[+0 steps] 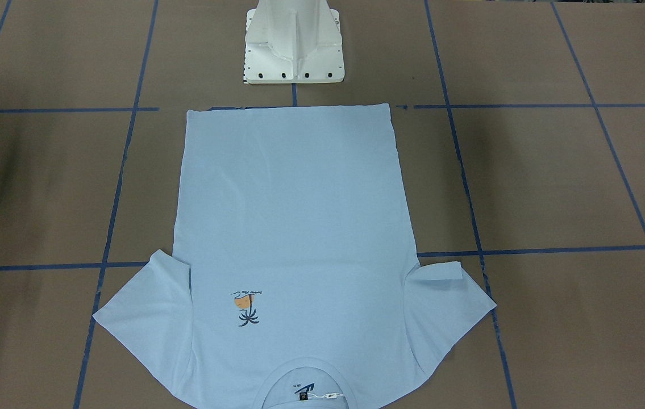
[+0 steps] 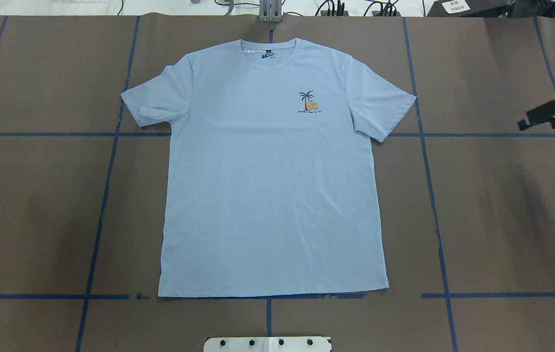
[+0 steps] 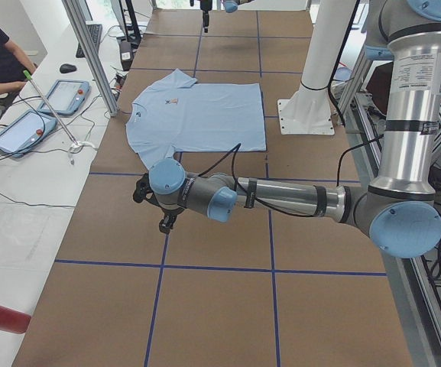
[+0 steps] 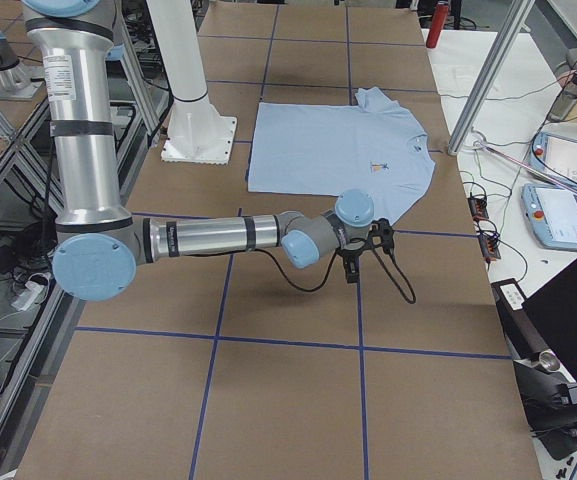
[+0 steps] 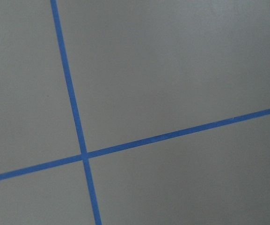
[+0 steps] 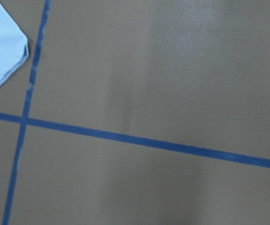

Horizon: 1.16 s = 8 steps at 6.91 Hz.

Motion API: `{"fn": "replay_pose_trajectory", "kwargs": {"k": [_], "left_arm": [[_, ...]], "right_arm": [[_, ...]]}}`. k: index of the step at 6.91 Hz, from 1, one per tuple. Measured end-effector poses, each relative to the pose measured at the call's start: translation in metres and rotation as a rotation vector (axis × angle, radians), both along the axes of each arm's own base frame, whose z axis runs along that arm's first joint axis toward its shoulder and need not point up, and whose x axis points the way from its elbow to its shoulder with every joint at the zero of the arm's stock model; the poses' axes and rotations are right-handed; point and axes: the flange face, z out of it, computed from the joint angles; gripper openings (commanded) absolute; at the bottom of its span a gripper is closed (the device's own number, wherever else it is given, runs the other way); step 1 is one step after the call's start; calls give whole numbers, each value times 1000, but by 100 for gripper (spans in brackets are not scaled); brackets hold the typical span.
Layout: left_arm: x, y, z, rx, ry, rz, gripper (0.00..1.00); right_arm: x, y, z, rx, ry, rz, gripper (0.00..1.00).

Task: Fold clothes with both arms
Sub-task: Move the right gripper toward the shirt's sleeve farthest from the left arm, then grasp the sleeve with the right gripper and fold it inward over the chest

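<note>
**A:** What are the fingers doing?

**B:** The left gripper and the right gripper both point down over bare table. Neither touches cloth. Their jaws are wide open.

**A:** And the T-shirt?

**B:** It lies flat, chest up, straight out from the pedestal base. The hem is just beside the base and the collar farthest from it, so its long axis runs directly away from the base.

**A:** Which arm is nearer what?

**B:** Each gripper hangs well out to its own side of the base, much farther out than the sleeves. The right one is nearer the right sleeve, whose corner shows in its wrist view. The left one is nearer the left sleeve. Each would likely move inward, toward the line running out from the base.

**A:** What is the material?

**B:** It looks like thin, matte, soft knit and is nearly wrinkle-free, so it will probably drape limply when lifted. It has a banded collar, a small palm print and a neck label. The table is a dull brown sheet crossed by blue tape lines.
</note>
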Motion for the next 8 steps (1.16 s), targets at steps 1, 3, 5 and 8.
{"fn": "replay_pose_trajectory", "kwargs": {"k": [1,3,5,8], "left_arm": [[0,3,-2,10,10,3,100],[0,4,-11,11,18,-8,100],[0,5,-14,8,20,-14,100],[0,8,-11,2,19,-14,100]], "right_arm": [[-60,-23,-27,-61,-2,98,100],[-148,-47,-55,-113,-32,271,94],[-190,-59,-52,-59,-10,370,89],[-224,-64,-59,0,18,414,61]]}}
